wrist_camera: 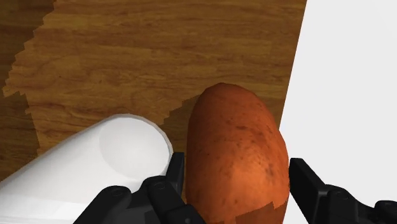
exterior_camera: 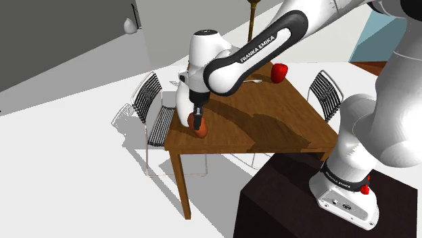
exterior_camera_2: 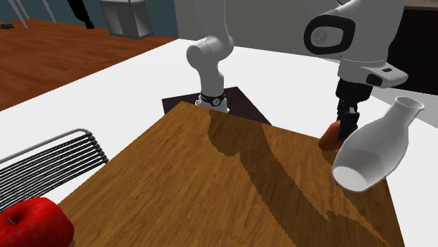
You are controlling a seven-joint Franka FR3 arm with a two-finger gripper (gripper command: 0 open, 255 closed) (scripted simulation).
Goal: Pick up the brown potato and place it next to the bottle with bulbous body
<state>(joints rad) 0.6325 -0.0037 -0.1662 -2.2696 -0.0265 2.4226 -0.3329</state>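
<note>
Potato, reddish-brown, is at the corner of the wooden desk, just beside the white bulbous bottle. We see the black fingers pressed against both its sides, gripping it from above.

Table under the gripper: wood, warm brown, clear grain, slight satin sheen. Potato between the fingers: reddish-brown skin, matt, finely speckled, looks faintly rough. Bottle just beside the gripper: plain white, smooth, shows no texture; material not identifiable. Gripper body: black, matt, looks hard. Arm behind the gripper: white shell, smooth, mildly glossy; joints dark. Chair past the gripper at the table edge: thin dark wire.
</note>
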